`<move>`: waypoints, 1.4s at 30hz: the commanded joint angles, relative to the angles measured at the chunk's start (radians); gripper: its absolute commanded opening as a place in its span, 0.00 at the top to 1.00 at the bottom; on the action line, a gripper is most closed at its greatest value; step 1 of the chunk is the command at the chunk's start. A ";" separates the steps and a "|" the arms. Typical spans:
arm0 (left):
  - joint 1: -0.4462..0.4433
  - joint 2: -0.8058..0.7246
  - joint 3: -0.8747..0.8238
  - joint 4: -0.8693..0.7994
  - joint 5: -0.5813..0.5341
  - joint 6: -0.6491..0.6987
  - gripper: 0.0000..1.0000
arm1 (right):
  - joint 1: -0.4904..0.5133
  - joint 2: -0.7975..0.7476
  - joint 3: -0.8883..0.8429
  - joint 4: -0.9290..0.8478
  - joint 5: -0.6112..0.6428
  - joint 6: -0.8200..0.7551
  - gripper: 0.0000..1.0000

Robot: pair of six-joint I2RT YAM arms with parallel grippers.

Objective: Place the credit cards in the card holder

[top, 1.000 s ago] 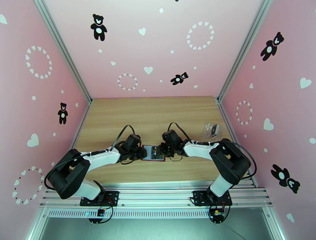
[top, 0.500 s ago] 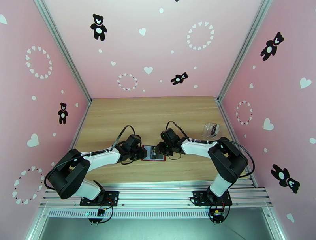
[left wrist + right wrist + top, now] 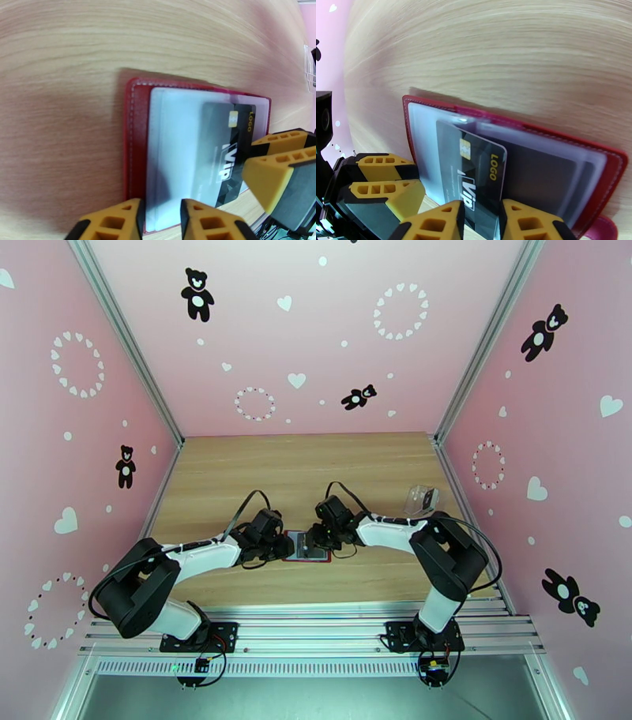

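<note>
While the red card holder lies open mid-table, left hand clamps its clear sleeve edge; right hand is clamped on a black credit card, partly inside a sleeve. Insertion step. Next, I'd judge: push card fully in.

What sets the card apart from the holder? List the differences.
The card is black with gold lettering; the holder is red with clear sleeves. The card is smaller than the holder. The card has one end tucked under a sleeve; the holder lies open on the table. Both are flat rectangles.
</note>
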State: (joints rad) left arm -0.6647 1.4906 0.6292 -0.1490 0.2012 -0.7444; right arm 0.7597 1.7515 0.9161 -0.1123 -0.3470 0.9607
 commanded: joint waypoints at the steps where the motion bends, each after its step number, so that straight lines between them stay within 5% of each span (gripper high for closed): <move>1: -0.010 -0.001 -0.008 0.005 0.001 0.007 0.69 | 0.016 0.031 0.031 -0.013 -0.015 0.004 0.69; 24: -0.013 -0.022 -0.016 0.004 0.000 0.005 0.69 | 0.065 0.076 0.074 0.039 -0.054 0.069 0.73; 42: -0.011 -0.236 -0.058 -0.082 -0.108 -0.003 0.68 | 0.066 -0.121 0.129 -0.242 0.167 -0.103 0.64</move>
State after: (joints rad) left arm -0.6712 1.2961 0.5896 -0.1925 0.1432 -0.7448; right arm 0.8188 1.6604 1.0233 -0.2825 -0.2272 0.8970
